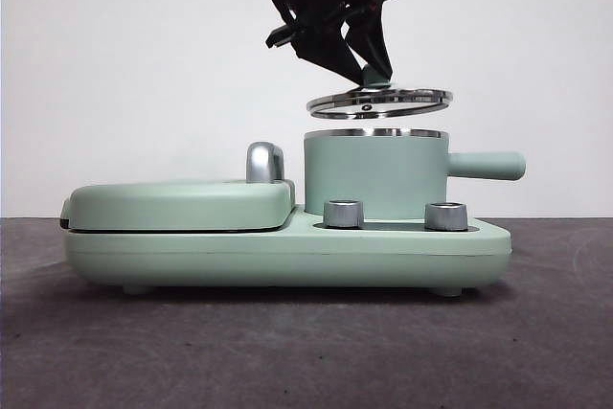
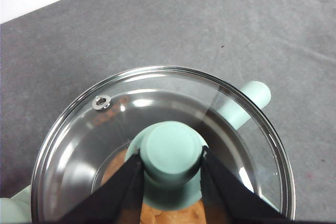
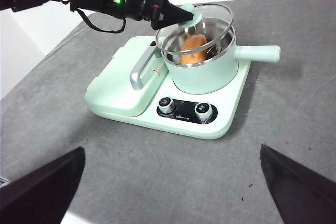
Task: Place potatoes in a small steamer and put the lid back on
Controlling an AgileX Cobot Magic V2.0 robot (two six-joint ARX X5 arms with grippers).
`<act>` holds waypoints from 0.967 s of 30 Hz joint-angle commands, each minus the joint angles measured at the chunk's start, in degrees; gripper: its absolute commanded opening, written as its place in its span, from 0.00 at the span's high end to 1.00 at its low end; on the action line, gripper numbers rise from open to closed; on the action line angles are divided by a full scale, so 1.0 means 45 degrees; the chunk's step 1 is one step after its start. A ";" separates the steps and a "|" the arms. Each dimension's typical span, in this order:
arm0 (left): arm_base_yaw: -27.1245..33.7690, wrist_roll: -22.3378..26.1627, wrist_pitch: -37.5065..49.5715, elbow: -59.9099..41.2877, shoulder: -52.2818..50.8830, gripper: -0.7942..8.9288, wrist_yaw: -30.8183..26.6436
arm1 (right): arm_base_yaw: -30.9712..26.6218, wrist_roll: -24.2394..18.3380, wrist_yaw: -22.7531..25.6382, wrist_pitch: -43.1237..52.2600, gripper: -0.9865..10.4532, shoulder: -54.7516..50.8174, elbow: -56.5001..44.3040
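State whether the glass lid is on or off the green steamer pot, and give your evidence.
Off. The lid hangs tilted above the steamer, a clear gap under its rim, held at the knob by the left pincer.

The steamer (image 1: 375,175) was mint green with a steel rim. The lid (image 2: 157,129) was clear glass, steel-edged, with a mint-green knob (image 2: 172,153). The potato (image 3: 193,48) was orange-brown. The fingers (image 2: 126,192) were black; the desk (image 3: 157,171) was grey.
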 commanded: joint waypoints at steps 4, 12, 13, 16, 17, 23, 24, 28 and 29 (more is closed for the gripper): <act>-0.0112 0.0442 0.0228 0.0534 0.0418 0.91 -0.0437 | 0.0053 0.0136 -0.0039 0.0233 0.44 0.0019 0.0121; -0.0126 0.0539 0.0068 0.0534 0.0797 0.91 -0.0262 | 0.0053 0.0136 -0.0039 0.0228 0.44 0.0019 0.0121; -0.0126 0.0549 0.0063 0.0534 0.0797 0.91 -0.0267 | 0.0053 0.0136 -0.0039 0.0228 0.44 0.0019 0.0121; -0.0126 0.1010 0.0097 0.0534 0.0801 0.91 -0.0306 | 0.0053 0.0136 -0.0039 0.0228 0.44 0.0019 0.0121; -0.0126 0.1209 0.0253 0.0534 0.0816 0.91 -0.0321 | 0.0053 0.0136 -0.0039 0.0228 0.44 0.0019 0.0121; -0.0126 0.1336 0.0403 0.0534 0.0821 0.91 -0.0316 | 0.0053 0.0141 -0.0039 0.0223 0.44 0.0019 0.0121; -0.0126 0.1336 0.0238 0.0529 0.0821 0.91 -0.0311 | 0.0053 0.0141 -0.0039 0.0228 0.44 0.0019 0.0121; -0.0126 0.1020 0.0170 0.0529 0.0821 0.91 0.0000 | 0.0053 0.0141 -0.0039 0.0228 0.44 0.0019 0.0121; -0.0126 0.0952 0.0170 0.0529 0.0821 0.91 0.0126 | 0.0053 0.0141 -0.0039 0.0228 0.44 0.0019 0.0121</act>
